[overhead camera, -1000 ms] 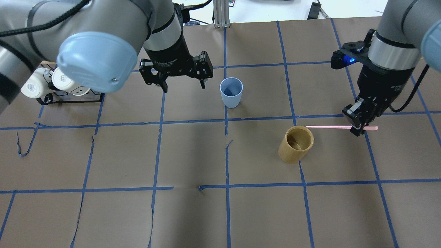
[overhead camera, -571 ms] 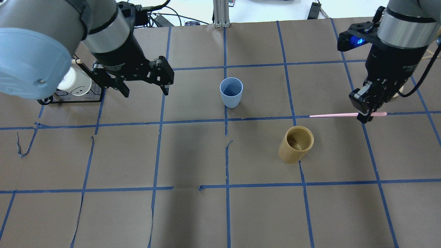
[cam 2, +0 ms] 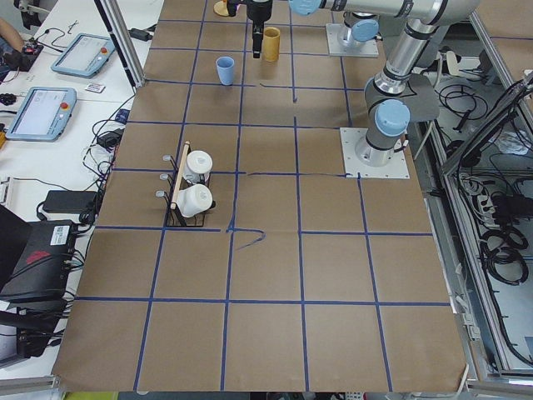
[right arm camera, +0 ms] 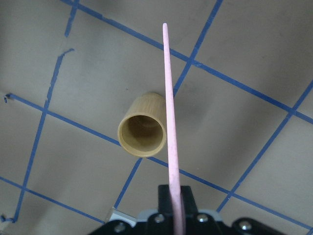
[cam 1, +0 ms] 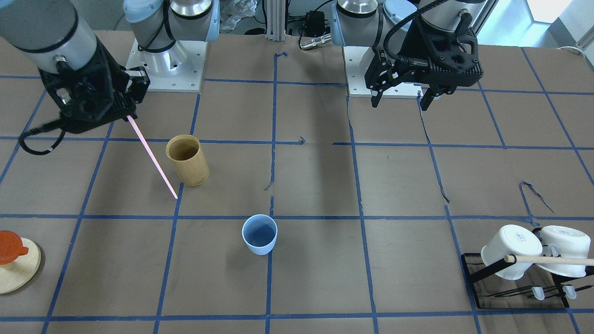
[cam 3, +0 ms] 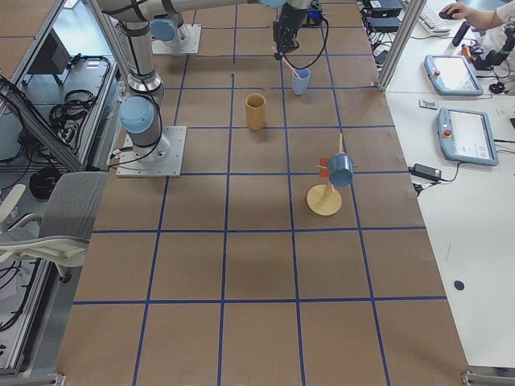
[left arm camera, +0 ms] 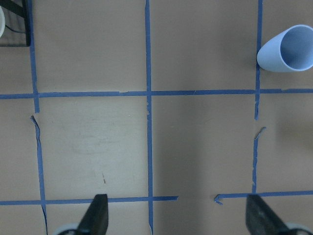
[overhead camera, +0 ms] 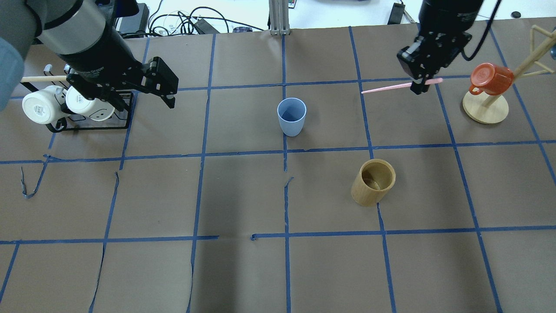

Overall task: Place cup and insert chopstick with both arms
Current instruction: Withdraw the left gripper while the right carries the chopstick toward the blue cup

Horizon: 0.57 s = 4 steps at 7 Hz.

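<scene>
The light-blue cup stands upright and alone near the table's middle; it also shows in the front view and at the top right of the left wrist view. My left gripper is open and empty, well to the cup's left, by the mug rack. My right gripper is shut on the pale-pink chopstick near one end. It holds the chopstick in the air, to the right of the cup and nearer me. In the right wrist view the chopstick passes over the bamboo cylinder.
A tan bamboo cylinder stands right of centre, nearer me than the cup. A black rack with two white mugs and a wooden rod is at the far left. A wooden mug tree with a red mug is at the far right.
My left arm has drawn back to the left, away from the cup, still open. My right gripper has risen and carried the chopstick farther from me, away from the bamboo cylinder.
</scene>
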Tool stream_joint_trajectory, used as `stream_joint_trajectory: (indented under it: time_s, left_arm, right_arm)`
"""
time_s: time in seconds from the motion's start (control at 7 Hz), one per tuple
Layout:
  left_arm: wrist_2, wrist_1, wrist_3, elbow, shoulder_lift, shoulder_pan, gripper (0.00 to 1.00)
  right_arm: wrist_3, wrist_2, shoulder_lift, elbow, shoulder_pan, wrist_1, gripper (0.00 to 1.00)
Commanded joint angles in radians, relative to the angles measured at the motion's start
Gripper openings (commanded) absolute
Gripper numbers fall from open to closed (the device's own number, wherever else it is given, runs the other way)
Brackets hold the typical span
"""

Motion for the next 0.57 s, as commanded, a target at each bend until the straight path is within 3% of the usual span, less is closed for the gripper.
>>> stream_joint_trajectory:
  time_s: [0.0,0.43]
  left_arm:
    - [0.0,0.005,0.0,0.0,0.001,0.005,1.0]
    - [0.0,0.005,0.0,0.0,0.001,0.007,1.0]
  right_arm:
    - [0.28,0.025,0.124,-0.065,0.131,-0.081,0.0]
    - [0.439,0.078,0.19,-0.074,0.257,-0.13,0.0]
